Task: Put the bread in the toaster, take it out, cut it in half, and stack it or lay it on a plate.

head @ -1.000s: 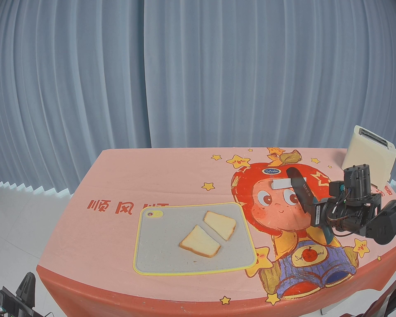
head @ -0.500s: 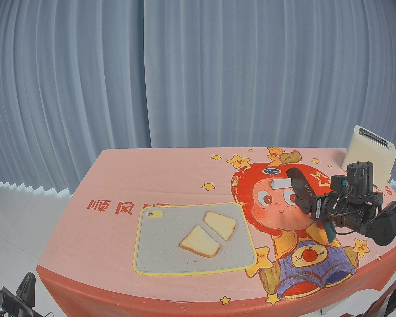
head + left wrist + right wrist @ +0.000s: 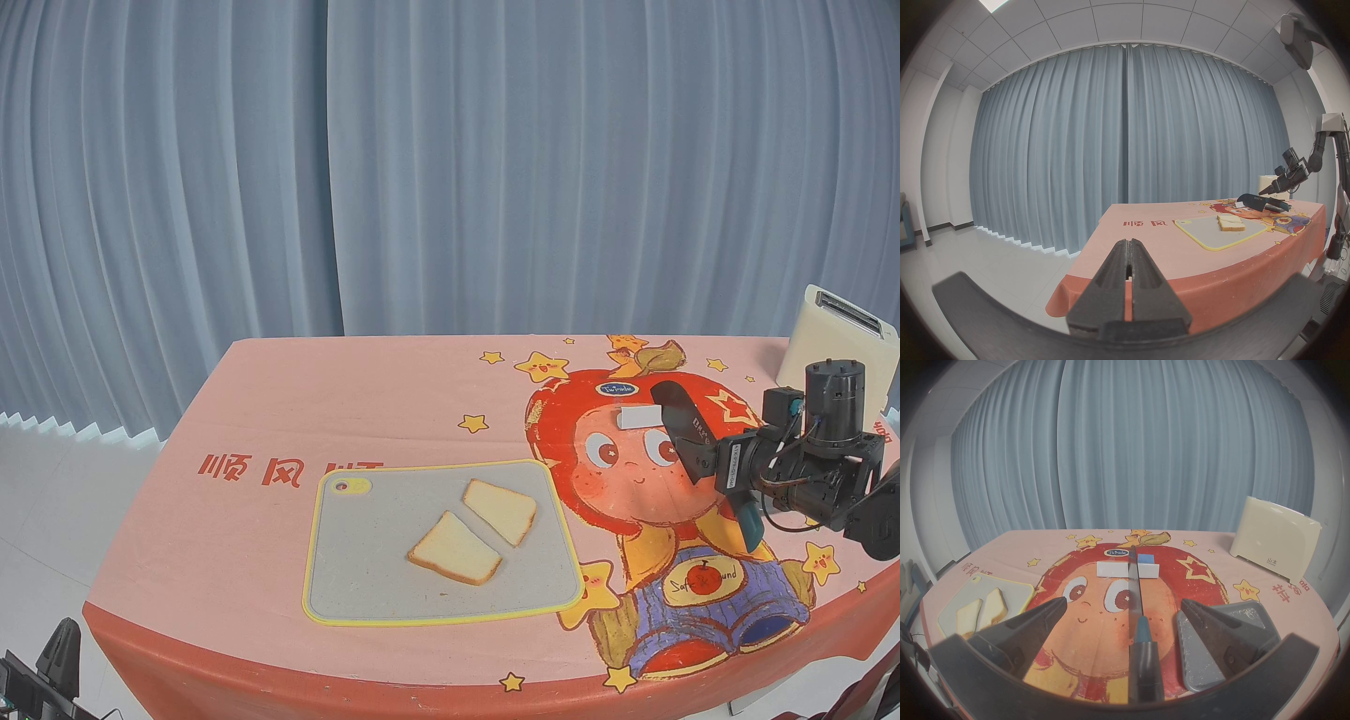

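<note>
Two bread halves lie side by side on a grey cutting board with a yellow rim. They also show in the right wrist view as bread halves. The knife, dark blade and teal handle, rests on the tablecloth with its blade in a white rest. My right gripper hangs over the handle end, open; its fingers stand either side of the knife without touching it. The cream toaster stands at the far right. My left gripper is shut, low off the table's left front corner.
A flat grey plate lies on the cloth just beside the knife handle, under my right gripper. The toaster is behind it. The pink table's back and left parts are bare cloth, with curtains behind.
My right gripper has drawn back to the right and slightly up, away from the knife blade. The knife, bread and board have stayed in place.
</note>
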You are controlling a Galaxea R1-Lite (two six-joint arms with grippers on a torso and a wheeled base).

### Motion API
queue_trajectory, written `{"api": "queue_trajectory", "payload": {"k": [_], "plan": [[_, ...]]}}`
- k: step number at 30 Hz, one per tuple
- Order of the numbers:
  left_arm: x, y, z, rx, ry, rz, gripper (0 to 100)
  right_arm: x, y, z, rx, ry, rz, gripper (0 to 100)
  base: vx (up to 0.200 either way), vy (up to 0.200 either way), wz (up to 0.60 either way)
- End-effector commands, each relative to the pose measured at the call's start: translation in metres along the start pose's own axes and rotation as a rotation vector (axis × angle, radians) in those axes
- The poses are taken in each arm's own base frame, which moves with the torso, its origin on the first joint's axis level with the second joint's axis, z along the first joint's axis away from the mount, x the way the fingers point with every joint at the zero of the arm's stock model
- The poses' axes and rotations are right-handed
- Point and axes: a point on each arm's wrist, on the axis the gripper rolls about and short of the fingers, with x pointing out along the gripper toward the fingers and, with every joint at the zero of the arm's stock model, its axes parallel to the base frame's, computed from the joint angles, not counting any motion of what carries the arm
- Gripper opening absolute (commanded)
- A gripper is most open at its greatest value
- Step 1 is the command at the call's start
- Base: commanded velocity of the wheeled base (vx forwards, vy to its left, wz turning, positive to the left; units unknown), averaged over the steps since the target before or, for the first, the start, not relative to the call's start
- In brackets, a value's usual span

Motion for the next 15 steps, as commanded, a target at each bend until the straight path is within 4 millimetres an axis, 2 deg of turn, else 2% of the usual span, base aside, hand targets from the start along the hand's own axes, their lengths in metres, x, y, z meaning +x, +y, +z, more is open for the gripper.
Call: {"api": "queue_trajectory", "payload": {"k": [1, 6, 8, 15], "plan": [[0.0, 0.0, -0.005, 0.0, 0.001, 0.0, 0, -0.014, 0.0, 0.009, 0.008, -0.053, 0.013, 100, 0.0, 0.0, 0.0], [0.0, 0.0, -0.005, 0.0, 0.001, 0.0, 0, -0.028, 0.003, 0.013, 0.004, -0.088, 0.041, 100, 0.0, 0.0, 0.0], [0.0, 0.0, -0.005, 0.0, 0.001, 0.0, 0, -0.046, 0.013, 0.012, -0.025, -0.116, 0.104, 100, 0.0, 0.0, 0.0], [0.0, 0.0, -0.005, 0.0, 0.001, 0.0, 0, -0.073, 0.025, 0.008, -0.07, -0.163, 0.192, 100, 0.0, 0.0, 0.0]]}}
